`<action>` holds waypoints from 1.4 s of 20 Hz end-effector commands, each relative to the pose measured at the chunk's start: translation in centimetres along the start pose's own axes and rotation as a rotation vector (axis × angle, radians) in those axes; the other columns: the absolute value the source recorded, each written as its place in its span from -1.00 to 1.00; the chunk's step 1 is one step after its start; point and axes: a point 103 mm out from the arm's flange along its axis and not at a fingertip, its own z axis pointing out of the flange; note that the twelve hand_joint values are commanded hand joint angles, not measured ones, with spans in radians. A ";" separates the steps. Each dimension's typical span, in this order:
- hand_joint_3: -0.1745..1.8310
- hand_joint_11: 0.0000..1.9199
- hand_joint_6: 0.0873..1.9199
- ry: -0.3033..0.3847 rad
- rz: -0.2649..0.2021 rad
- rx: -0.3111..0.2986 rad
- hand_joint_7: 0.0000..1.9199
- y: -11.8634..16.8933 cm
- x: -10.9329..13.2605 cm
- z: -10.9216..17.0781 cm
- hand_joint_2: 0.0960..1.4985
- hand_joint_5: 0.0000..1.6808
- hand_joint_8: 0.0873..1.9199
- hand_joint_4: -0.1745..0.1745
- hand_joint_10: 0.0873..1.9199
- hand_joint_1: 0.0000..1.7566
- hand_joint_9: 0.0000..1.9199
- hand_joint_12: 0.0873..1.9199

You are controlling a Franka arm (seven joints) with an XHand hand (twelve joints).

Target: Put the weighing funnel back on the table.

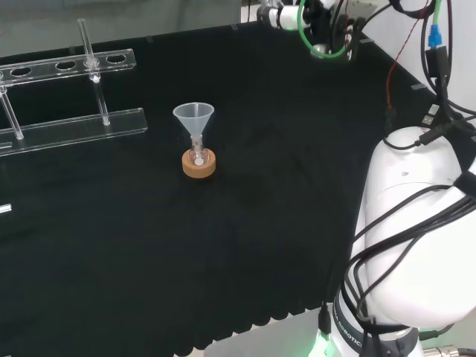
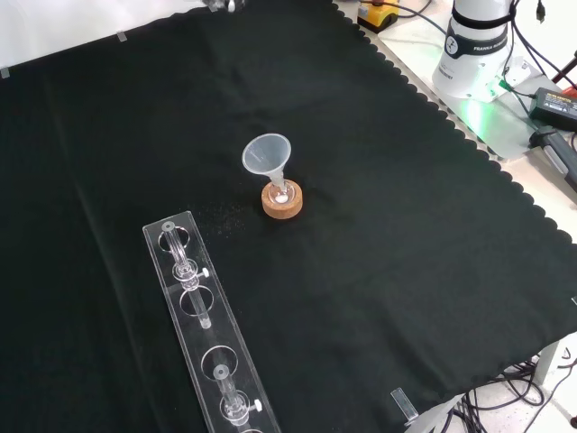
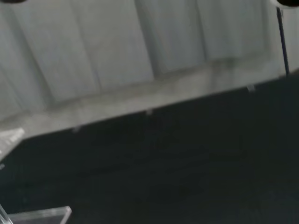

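1. Head view, left edge: a clear rack [image 1: 71, 123] stands on the black cloth [image 1: 260, 223].
2. Centre-left: the funnel [image 1: 193, 116] stands mouth up, its stem in a small flask [image 1: 198, 152] on a cork ring [image 1: 199, 168].
3. Right: the arm's white link [image 1: 416, 208]; whether the hand is spread or closed cannot be told.

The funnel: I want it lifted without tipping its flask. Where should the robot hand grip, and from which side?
Probably the funnel by its cone wall under the rim, from above: it stands mouth up, stem in the small flask on its cork ring.
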 end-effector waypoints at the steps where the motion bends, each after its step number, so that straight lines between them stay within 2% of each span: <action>1: -0.04 0.77 0.22 -0.053 -0.025 0.005 0.74 1.1 -2.1 0.1 -0.10 0.71 0.09 1.00 -0.55 0.33 0.75 -0.48; 7: -0.04 0.77 0.22 -0.047 0.013 0.041 0.74 0.8 -4.8 2.1 -0.10 0.71 0.09 1.00 -0.55 0.34 0.75 -0.48; 12: -0.04 0.76 0.22 -0.052 0.069 0.126 0.74 0.1 -8.8 6.2 -0.10 0.71 0.08 1.00 -0.55 0.34 0.75 -0.48; 17: -0.04 0.76 0.22 -0.090 0.114 0.179 0.74 -0.7 -12.4 10.0 -0.10 0.71 0.08 1.00 -0.55 0.34 0.75 -0.48; 22: -0.04 0.76 0.22 -0.109 0.135 0.210 0.74 -1.5 -15.1 13.1 -0.10 0.71 0.08 1.00 -0.55 0.34 0.75 -0.48; 28: -0.04 0.76 0.22 -0.137 0.128 0.254 0.74 -2.1 -16.5 15.8 -0.10 0.71 0.08 1.00 -0.55 0.34 0.75 -0.48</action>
